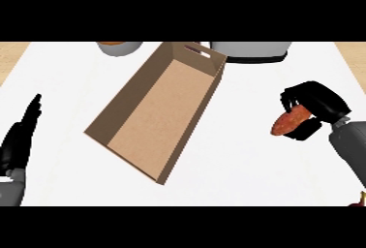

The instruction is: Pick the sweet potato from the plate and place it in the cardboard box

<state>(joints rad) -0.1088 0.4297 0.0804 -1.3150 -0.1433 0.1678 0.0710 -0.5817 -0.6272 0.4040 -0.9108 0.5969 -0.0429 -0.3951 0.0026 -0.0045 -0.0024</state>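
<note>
Head view: right hand [322, 104] at the right side, over the tabletop [236, 164], fingers and thumb curled round the sweet potato [289, 122]. The orange-brown tuber juts out toward the box, fingers above it and thumb below. The box [157, 116] lies mid-tabletop, well apart to the left of the sweet potato. Its open top faces up, its long axis slants from upper right to lower left, and its floor is bare. The left hand [22, 133] rests at the left edge, fingers straight and pointing up, holding nothing.

Step in hand, by my judgement: the carry to the box, the pick being done.
- Move the right hand leftward, high enough that the tuber's free end clears the nearer long wall. The rim looks thin, and a knock could shift the box.
- Aim for the middle of the floor, not the narrow ends.
- Turn the tuber's length along the box's long axis if the wrist allows.
- Lower it well inside before the fingers open, so it neither bounces off a wall nor rolls.

Hidden or unclear:
- No plate shows anywhere.
- The sweet potato's height above the tabletop cannot be told from this steep angle.
- How much of it sits inside the hand is covered by the fingers.
- At the top edge, an orange-topped vessel [118, 47] and a grey-and-black object [250, 52] are cut off and unidentified.
- A small reddish scrap [358, 199] at the lower right is also cut off.
</note>
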